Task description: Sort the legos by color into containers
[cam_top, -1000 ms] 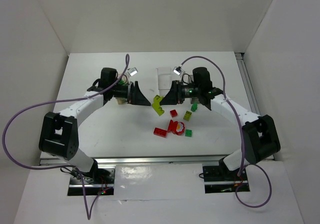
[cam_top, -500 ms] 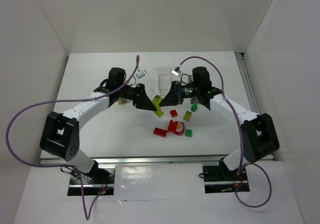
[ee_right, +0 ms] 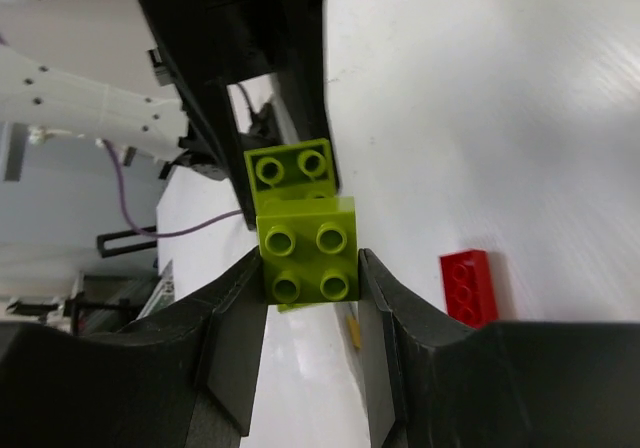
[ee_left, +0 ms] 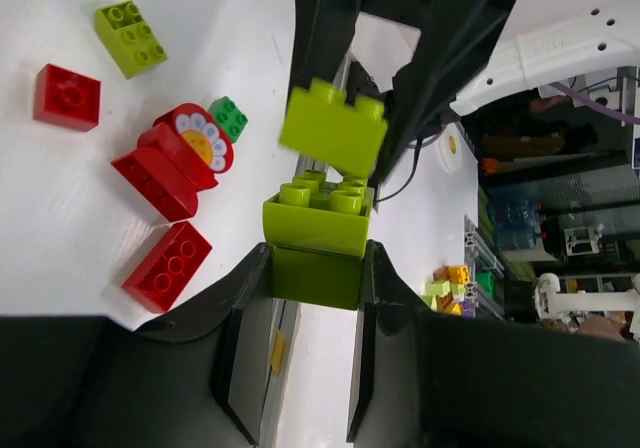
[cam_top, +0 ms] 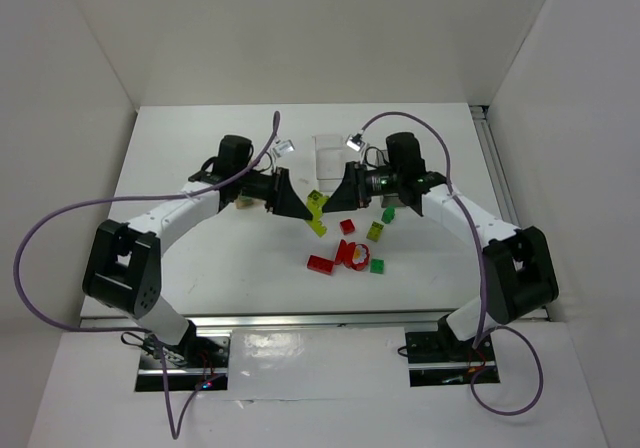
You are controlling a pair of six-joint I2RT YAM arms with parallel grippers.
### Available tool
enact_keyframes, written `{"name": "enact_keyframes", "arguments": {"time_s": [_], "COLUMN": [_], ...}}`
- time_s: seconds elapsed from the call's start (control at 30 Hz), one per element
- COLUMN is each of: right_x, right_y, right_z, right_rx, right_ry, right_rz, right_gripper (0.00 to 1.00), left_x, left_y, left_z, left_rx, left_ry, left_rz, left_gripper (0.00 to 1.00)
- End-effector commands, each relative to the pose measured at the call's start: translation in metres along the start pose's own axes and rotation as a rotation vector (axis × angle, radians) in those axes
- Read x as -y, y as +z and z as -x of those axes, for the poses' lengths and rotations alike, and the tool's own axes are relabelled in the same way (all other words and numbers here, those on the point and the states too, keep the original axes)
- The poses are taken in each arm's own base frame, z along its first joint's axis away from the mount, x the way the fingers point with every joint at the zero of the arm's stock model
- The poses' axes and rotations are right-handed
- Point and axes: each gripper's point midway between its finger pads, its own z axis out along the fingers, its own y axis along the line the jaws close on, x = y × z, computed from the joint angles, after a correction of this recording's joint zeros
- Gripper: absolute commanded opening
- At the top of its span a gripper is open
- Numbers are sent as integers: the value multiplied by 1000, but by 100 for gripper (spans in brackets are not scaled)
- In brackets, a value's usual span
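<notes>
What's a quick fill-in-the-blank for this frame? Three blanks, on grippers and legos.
1. The left gripper and the right gripper are each shut on the same stack, whose colour is ___.
2. The round piece with the flower face is ___.
3. Beside it lies a small brick coloured dark ___.

Missing words: yellow-green; red; green.

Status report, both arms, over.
Left gripper, right gripper: jaws shut on opposite ends of yellow-green lego stack. Loose legos beside it. Clear bin behind, nothing blocking.
</notes>
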Motion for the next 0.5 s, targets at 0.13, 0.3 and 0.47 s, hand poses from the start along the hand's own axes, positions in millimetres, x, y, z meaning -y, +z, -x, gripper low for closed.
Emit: {"name": "enact_keyframes", "arguments": {"time_s": [0.13, 0.3, 0.47], "right_x": [28, 102, 155], "right_y": [-41, -98, -144], "right_z": [31, 69, 80], "right_rx": [111, 389, 514], "right_ry": [-36, 83, 157], "right_rz": [-237, -800, -1141], "right_gripper": [29, 30, 30], "left_x": [-10, -21, -27], "left_y": [-11, -7, 2], "left_z": [7, 18, 24], "left_rx": [37, 40, 31], "left_ry": [10, -23, -55], "left_rz": [40, 105, 120], "left_gripper": [0, 0, 0]}}
